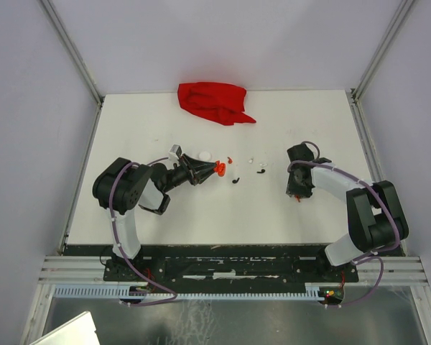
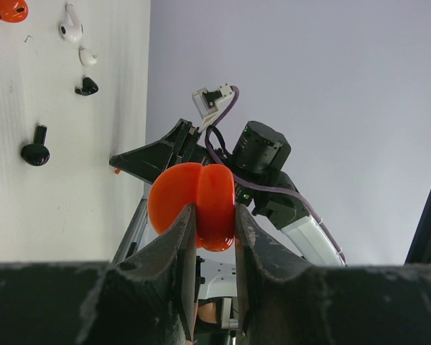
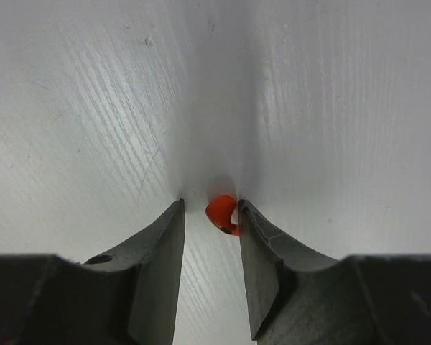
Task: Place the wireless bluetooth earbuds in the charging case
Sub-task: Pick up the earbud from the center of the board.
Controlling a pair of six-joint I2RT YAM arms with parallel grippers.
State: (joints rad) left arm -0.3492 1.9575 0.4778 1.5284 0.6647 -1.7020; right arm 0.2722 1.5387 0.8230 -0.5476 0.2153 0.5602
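- The right hand (image 3: 210,204) points down at the surface (image 1: 201,223) on the near right side. Its jaws stand partly apart and straddle a red earbud (image 3: 220,213) lying on the surface. The earbud touches one finger and a gap shows at the other, so nothing is gripped.
- A little farther in, left of centre, the left hand (image 2: 214,219) is clamped tight on the orange-red charging case (image 2: 174,198). The case shows as two rounded halves, and the fingers pinch one of them.
- Between the two hands, two black earbuds (image 2: 35,147) and two white earbuds (image 2: 70,29) lie loose on the surface, apart from one another.
- Just beyond the left hand sits a white disc (image 1: 205,154).
- At the far edge lies a crumpled red cloth (image 1: 214,102).
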